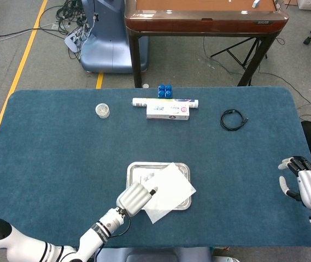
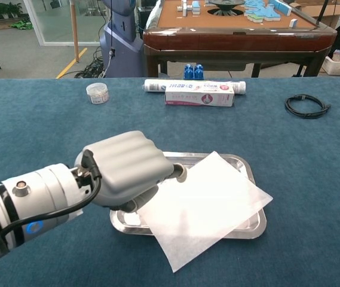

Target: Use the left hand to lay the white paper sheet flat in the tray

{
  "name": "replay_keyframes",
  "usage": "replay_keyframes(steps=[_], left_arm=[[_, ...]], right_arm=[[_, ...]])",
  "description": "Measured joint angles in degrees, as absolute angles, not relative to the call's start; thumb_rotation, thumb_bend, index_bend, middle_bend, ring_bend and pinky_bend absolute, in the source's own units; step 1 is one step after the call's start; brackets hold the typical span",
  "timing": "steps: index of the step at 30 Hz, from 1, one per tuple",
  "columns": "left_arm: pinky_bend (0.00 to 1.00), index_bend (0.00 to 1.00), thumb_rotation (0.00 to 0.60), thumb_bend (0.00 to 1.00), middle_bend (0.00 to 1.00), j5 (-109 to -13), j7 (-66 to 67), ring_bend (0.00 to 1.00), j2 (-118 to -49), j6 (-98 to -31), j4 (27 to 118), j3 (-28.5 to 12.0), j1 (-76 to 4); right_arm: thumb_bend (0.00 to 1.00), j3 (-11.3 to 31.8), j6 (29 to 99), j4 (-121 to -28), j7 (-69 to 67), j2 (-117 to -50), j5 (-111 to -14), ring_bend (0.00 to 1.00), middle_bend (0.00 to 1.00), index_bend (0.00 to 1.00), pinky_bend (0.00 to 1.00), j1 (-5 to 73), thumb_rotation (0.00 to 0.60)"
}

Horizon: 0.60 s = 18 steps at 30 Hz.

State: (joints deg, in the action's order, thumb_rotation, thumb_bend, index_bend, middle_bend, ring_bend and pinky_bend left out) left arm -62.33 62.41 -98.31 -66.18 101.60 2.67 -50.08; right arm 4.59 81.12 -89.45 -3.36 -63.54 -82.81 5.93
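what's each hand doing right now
Left hand: at the paper edge over the tray; cannot tell if it grips.
Right hand: open, holding nothing.

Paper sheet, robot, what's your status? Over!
Left robot hand curled at paper sheet, grip unclear. Right robot hand open, idle. Sheet across tray, corners overhanging the rim. Nothing in the way.

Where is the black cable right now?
The black cable lies coiled on the far right part of the blue table, to the right of the toothpaste box; the chest view shows it at upper right too.
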Motion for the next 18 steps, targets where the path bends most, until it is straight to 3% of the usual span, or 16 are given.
replay_keyframes(steps=[18], left_arm=[[1.0,0.24,0.6,0.69,1.0,-62.9,62.0,1.0,-99.7,-63.8,99.7,4.9,-48.1]], right_arm=[[0.45,4.7,81.1,-89.3,-3.7,-63.4,-82.7,0.19,0.33,0.41,0.29,5.9,0.6]])
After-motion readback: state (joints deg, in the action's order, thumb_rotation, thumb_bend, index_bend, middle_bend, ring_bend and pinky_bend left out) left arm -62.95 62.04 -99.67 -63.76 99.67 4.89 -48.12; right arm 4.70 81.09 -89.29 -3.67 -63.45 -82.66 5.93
